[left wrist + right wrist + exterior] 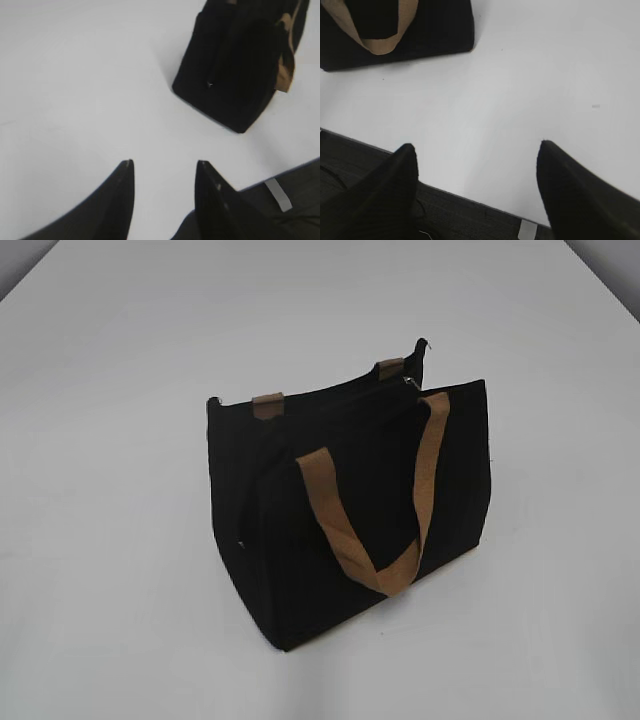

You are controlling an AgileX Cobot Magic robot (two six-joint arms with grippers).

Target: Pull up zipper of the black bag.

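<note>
The black bag [345, 510] stands on the white table [120, 540], its top gaping open, one tan loop handle hanging down its front. The silver zipper slider [411, 384] sits at the far right end of the top edge. In the left wrist view the bag [235, 70] is at the upper right, well beyond my open, empty left gripper [164, 162]. In the right wrist view the bag [420, 30] is at the upper left, far from my open, empty right gripper [477, 145]. Neither gripper shows in the exterior view.
The table's near edge [470, 200] runs under the right gripper, with dark floor below it. The same edge shows at the lower right of the left wrist view [280, 177]. Two tan tabs [268, 405] sit along the bag's top.
</note>
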